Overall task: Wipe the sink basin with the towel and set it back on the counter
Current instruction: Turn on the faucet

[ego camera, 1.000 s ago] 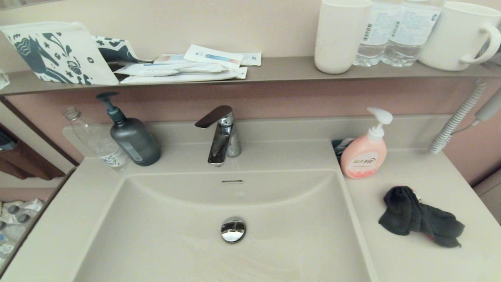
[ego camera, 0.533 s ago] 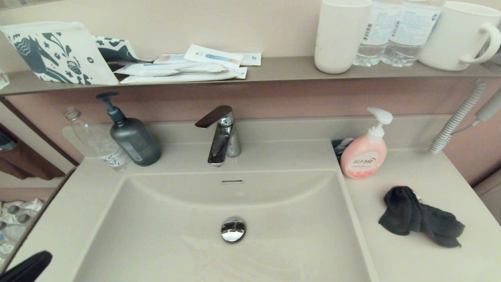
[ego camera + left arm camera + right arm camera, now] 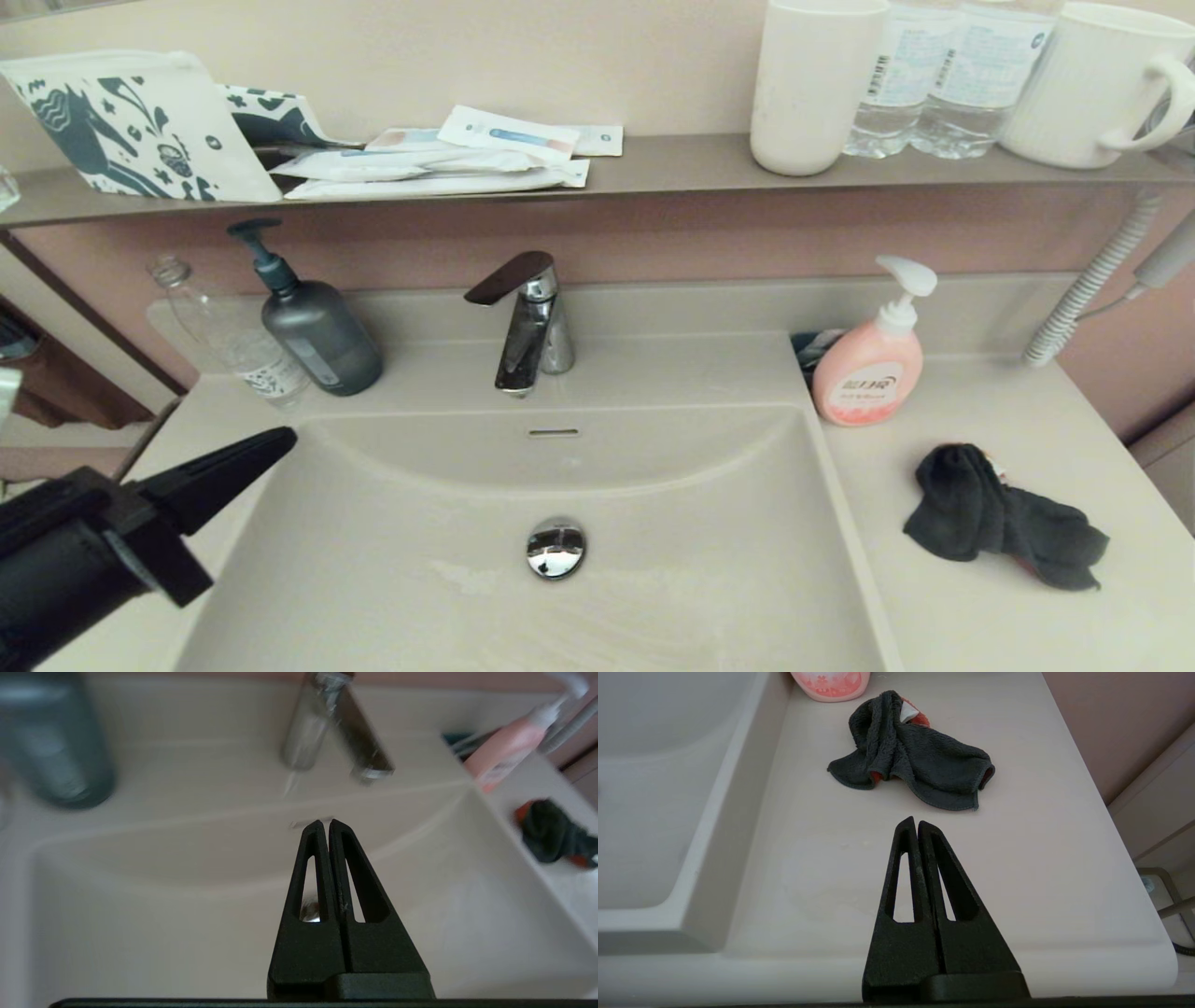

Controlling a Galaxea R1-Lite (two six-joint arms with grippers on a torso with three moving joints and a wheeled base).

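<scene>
My left gripper (image 3: 280, 441) hangs over the near-left rim of the wide beige-cream sink basin (image 3: 709, 523), fingers pressed together, holding nothing. The crumpled charcoal towel with coral underside (image 3: 909, 758) lies ahead of my right gripper (image 3: 916, 822), likewise closed and empty, on the smooth beige counter (image 3: 1017, 868). Bare surface between them allows a straight approach; the basin edge runs alongside.

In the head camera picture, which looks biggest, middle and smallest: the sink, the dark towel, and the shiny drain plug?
Largest to smallest, as they look in the head view:
1. The sink, far the biggest.
2. The towel, lying on the counter.
3. The drain plug, smallest.
</scene>
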